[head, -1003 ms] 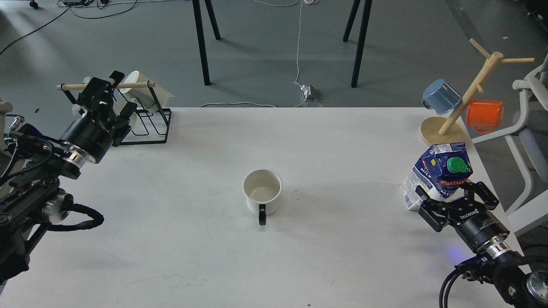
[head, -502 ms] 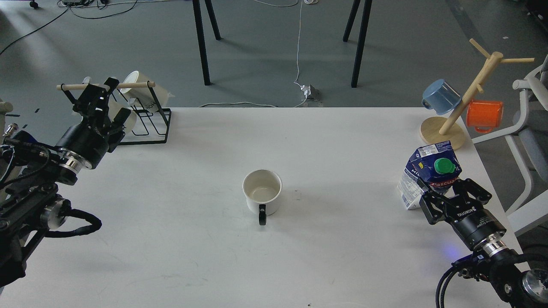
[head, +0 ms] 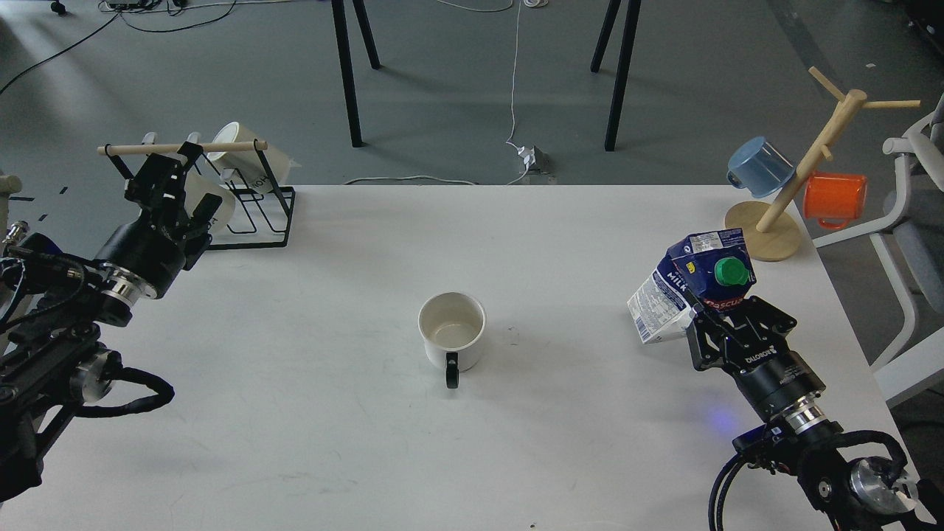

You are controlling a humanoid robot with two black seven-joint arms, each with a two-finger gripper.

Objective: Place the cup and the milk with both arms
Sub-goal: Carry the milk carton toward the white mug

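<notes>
The milk carton is in my right gripper, whose two fingers are squeezed on its lower part. It is on the right side of the white table and is upright, with its green cap facing up at me. I think it is lifted a bit off the table. The cup, a white mug with a black handle, stands upright in the middle of the table, well apart from the carton and to its left. Its handle points toward me. So my next job, I think, is to carry the carton left toward the cup and set it down standing straight. My right arm is the one for that, since it has the carton. My left gripper is far off at the left, up by the black wire mug rack. It holds nothing that I can see, and its fingers are apart.
</notes>
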